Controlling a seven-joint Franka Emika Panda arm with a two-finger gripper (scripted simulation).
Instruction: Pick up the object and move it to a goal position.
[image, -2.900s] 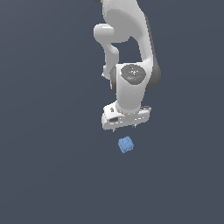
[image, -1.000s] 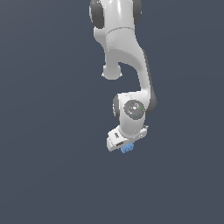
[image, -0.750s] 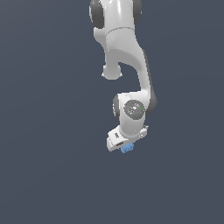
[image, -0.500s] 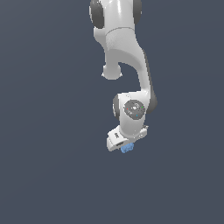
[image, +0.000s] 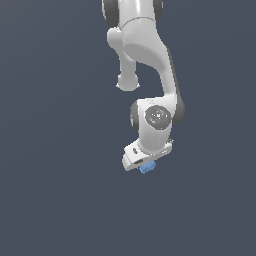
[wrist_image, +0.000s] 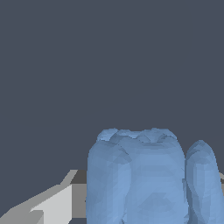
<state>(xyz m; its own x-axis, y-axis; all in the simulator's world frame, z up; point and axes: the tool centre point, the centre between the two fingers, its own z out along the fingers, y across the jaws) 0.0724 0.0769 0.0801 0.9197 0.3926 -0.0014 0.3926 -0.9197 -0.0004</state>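
Bulging ridged light-blue object (wrist_image: 140, 175) against tool (image: 145, 164)

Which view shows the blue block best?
Wrist view: the block fills the lower frame, its bumpy ridged faces clear. The exterior view shows only a small blue sliver under the gripper.

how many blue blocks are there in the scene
1. The light-blue block sits right at the gripper, under the arm's white hand in the exterior view; it fills the wrist view up close. No others are visible.
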